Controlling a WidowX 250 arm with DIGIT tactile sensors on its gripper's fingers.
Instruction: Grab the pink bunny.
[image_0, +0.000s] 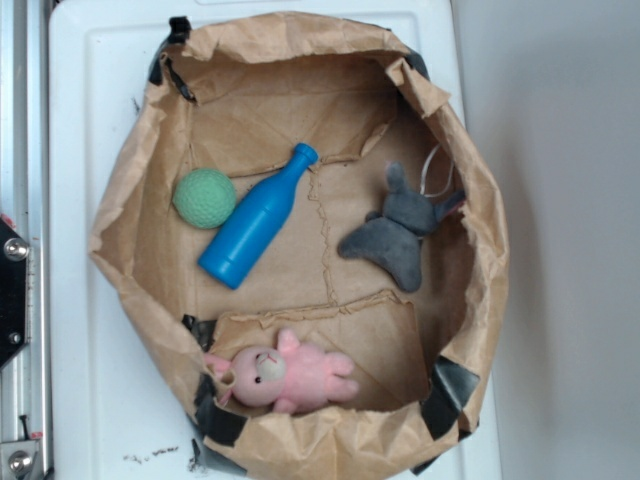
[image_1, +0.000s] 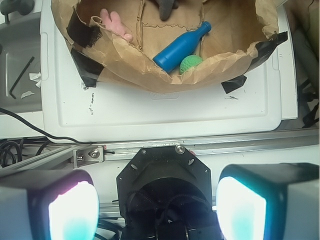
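A white bench (image_0: 90, 200) carries a brown paper bag tray (image_0: 130, 250) with rolled, black-taped walls. Inside lie a blue plastic bottle (image_0: 254, 220), a grey plush animal (image_0: 395, 235), and the pink bunny (image_0: 285, 375), which lies on its side against the near wall, well apart from the others. A green ball (image_0: 204, 197) sits just beside the bottle. The claw (image_1: 157, 210) hangs wide, empty, off the tray.

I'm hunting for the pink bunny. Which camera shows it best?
The exterior view: the whole pink bunny lies in plain sight inside the paper bag. The wrist view catches only the bunny's lower body and limbs, its head hidden behind the bag's rim.
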